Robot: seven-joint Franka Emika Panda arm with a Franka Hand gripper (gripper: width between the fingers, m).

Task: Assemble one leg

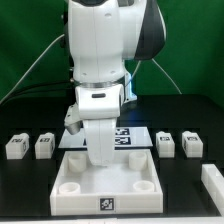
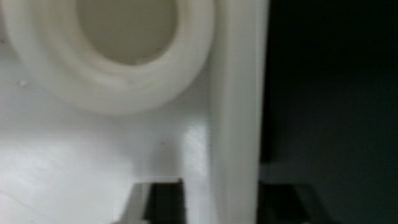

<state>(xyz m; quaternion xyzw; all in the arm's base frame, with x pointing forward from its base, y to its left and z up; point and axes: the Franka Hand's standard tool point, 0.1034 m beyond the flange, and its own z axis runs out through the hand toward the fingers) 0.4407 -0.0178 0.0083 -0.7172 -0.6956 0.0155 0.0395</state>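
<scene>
The gripper (image 1: 100, 157) hangs at the far edge of the large white square plastic tray (image 1: 75, 199), probably to reposition it; the gripper is partly open. The small white plastic block legs (image 1: 44, 146) wait untouched.

robotics lab, marker board (image 1: 138, 136), green backdrop (image 1: 25, 30)

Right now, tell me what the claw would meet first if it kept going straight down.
Probably the tray: the claw points down over it, with a corner socket and side wall close ahead. Floor or wall first is unclear.
</scene>
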